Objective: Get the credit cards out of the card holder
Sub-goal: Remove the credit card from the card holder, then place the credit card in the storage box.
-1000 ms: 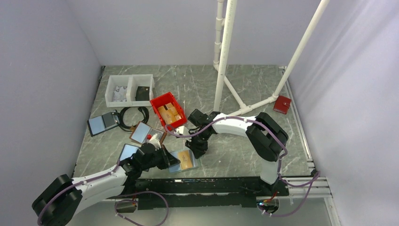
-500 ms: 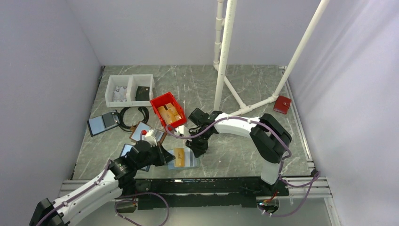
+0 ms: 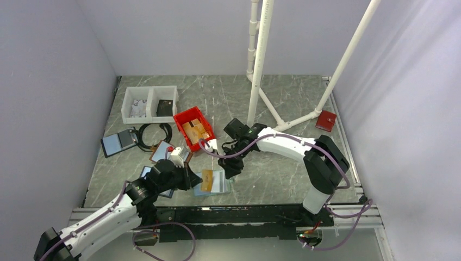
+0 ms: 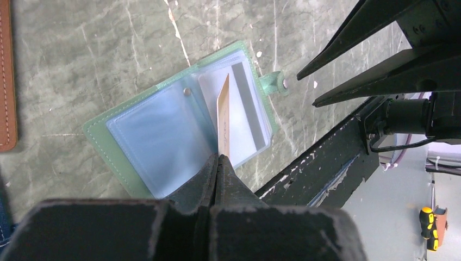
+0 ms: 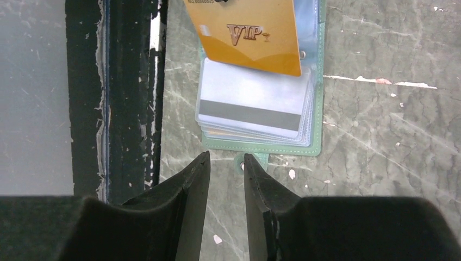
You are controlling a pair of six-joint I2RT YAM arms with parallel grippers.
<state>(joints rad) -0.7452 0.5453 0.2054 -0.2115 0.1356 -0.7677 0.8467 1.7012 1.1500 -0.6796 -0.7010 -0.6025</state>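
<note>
**A:** Holder (image 3: 215, 184) lies open and flat, close to the near edge of the surface (image 3: 282, 98), about midway along it. What worries you?

**B:** The left fingers (image 4: 218, 163) are pinched shut on one end of the orange card (image 4: 224, 117). It stands on edge over the panel with the tab (image 4: 274, 84). I can't tell whether its far end is clear of the pocket. If it isn't, a pull could drag the whole holder along.

**A:** Isn't the other arm pinning it?

**B:** No. The right fingers (image 5: 200, 171) are narrowly parted and empty, hanging by the tab. I can't tell whether they touch anything. I'd judge nothing holds the holder down.

**A:** And the grip?

**B:** Slim. Only a thin edge of the card sits between the tips. A snag might twist it loose, and it could drop near the edge or past it.

**A:** Anything left inside?

**B:** A silver card (image 5: 250, 103) with a dark stripe sits in the top pocket, with more beneath. The sleeves look slick. Closing on the tab rather than the panel might just flip the holder shut.
</note>
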